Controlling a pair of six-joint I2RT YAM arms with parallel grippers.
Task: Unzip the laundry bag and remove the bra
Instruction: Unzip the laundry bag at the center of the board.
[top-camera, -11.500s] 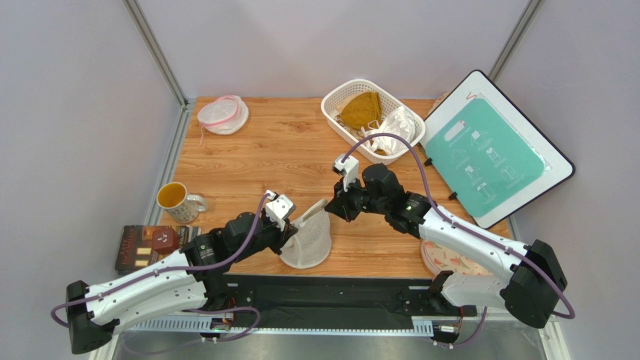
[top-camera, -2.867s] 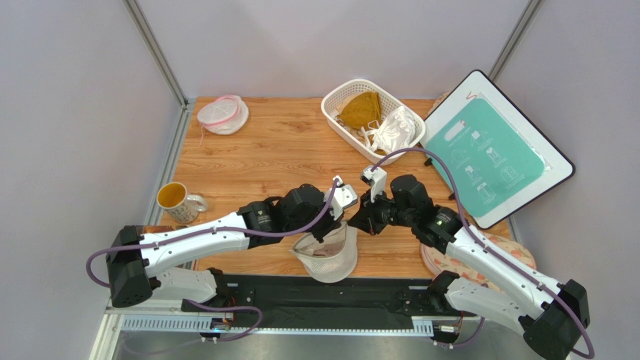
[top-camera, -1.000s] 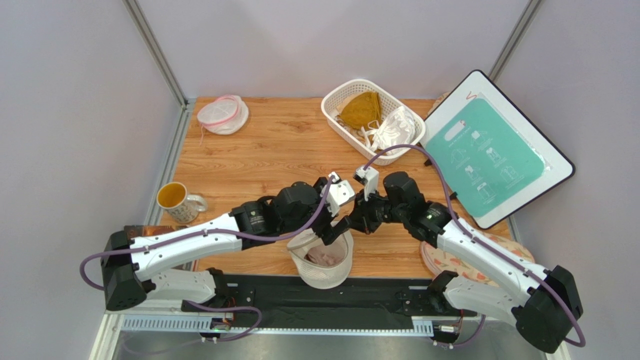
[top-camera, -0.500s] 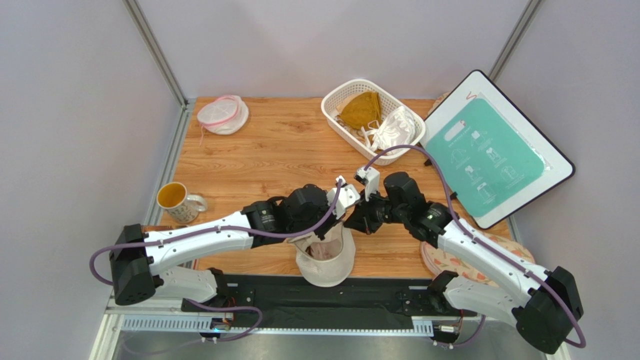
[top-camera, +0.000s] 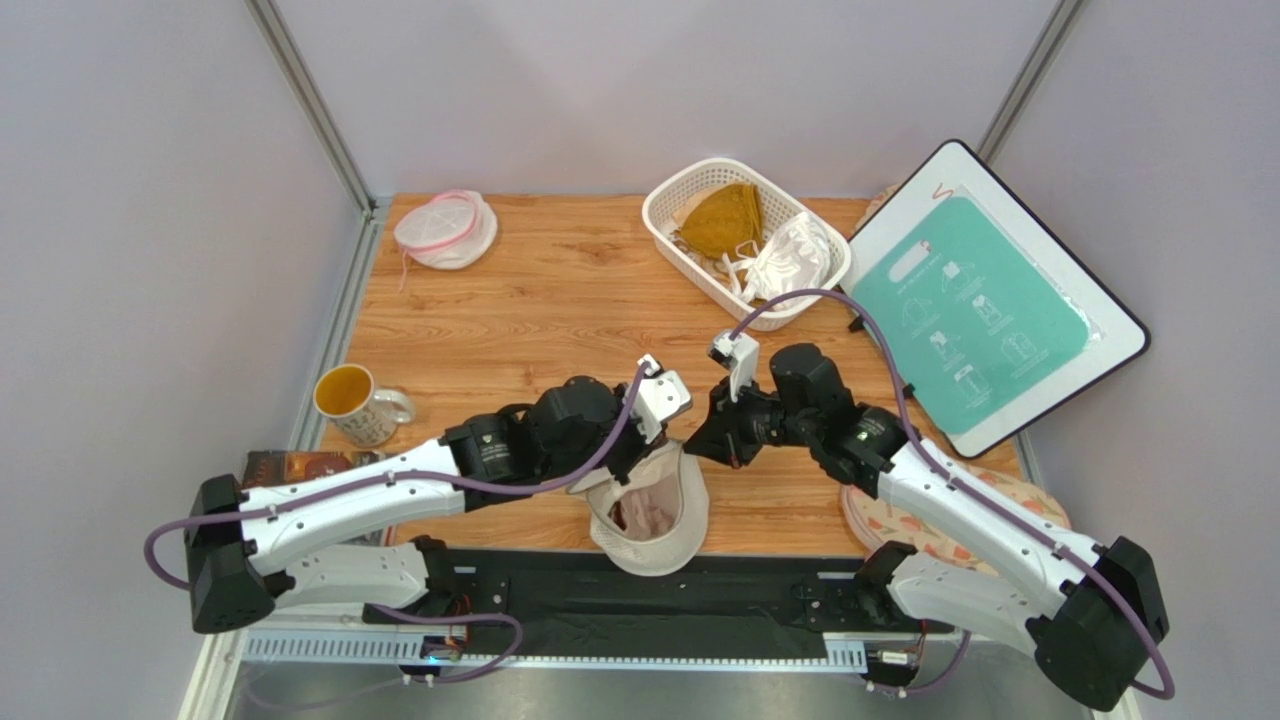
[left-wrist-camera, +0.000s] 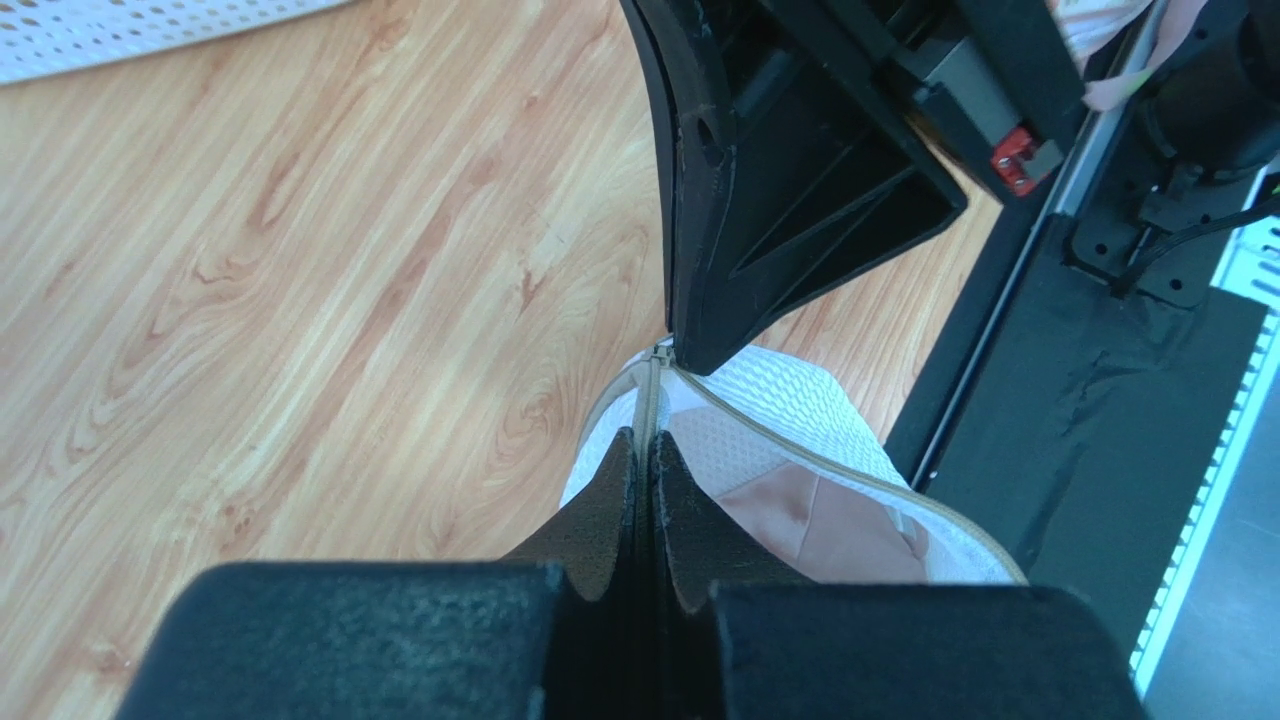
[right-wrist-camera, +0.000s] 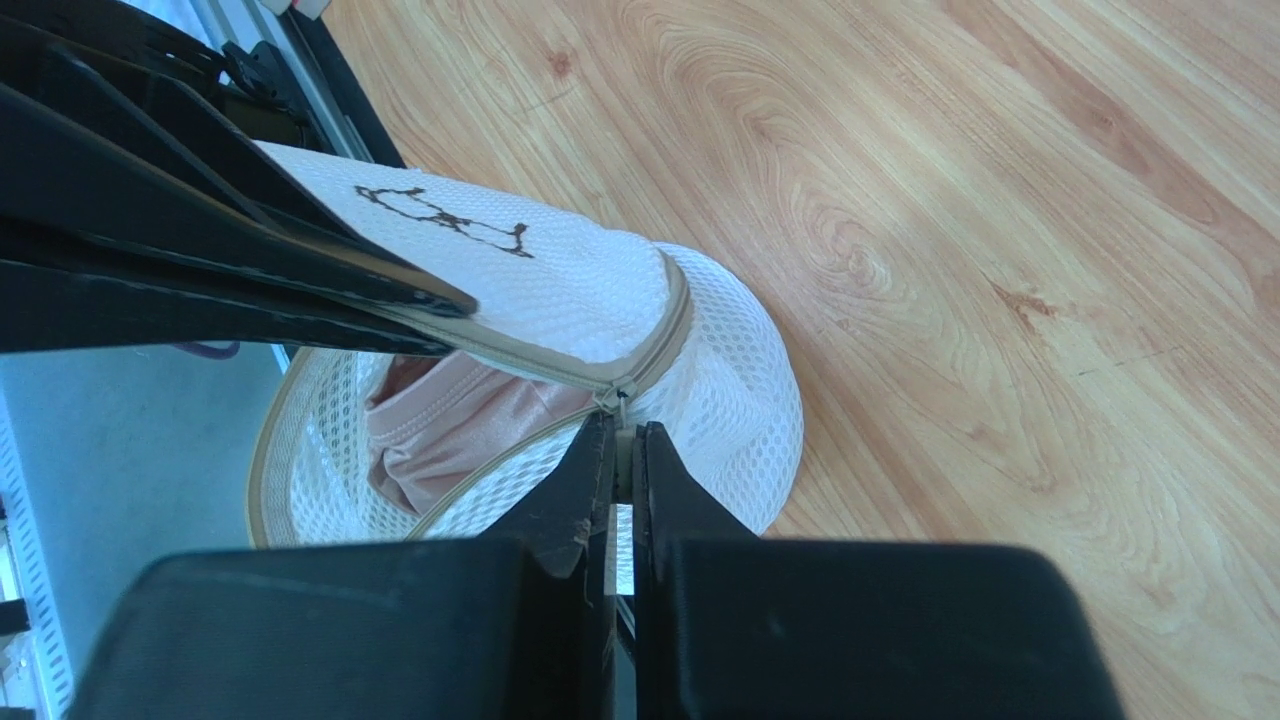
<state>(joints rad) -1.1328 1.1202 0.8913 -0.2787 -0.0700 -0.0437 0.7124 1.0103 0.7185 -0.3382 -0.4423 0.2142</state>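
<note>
The whitish mesh laundry bag (top-camera: 672, 537) stands at the table's near edge, its beige zipper partly open. The pale pink bra (top-camera: 646, 510) shows inside through the gap. My left gripper (top-camera: 652, 446) is shut on the bag's zipper edge (left-wrist-camera: 646, 402). In the left wrist view the bag (left-wrist-camera: 781, 417) and the bra (left-wrist-camera: 819, 525) lie just past the fingertips (left-wrist-camera: 619, 465). My right gripper (top-camera: 696, 447) is shut on the zipper pull (right-wrist-camera: 618, 450), where the two zipper sides meet. The right wrist view shows the bag's lifted flap (right-wrist-camera: 526, 285) and the bra (right-wrist-camera: 443, 428) under it.
A white basket (top-camera: 672, 192) with a mustard bra and a white bra stands at the back. A small pink-rimmed mesh pouch (top-camera: 446, 228) lies back left. A mug (top-camera: 350, 398) and a dark box (top-camera: 293, 488) are left, a teal board (top-camera: 977, 300) right, a floral cloth (top-camera: 902, 525) near right.
My left gripper has shifted right and up, holding the bag's edge, and the zipper gap shows more of the pink bra. My right gripper has moved a little right.
</note>
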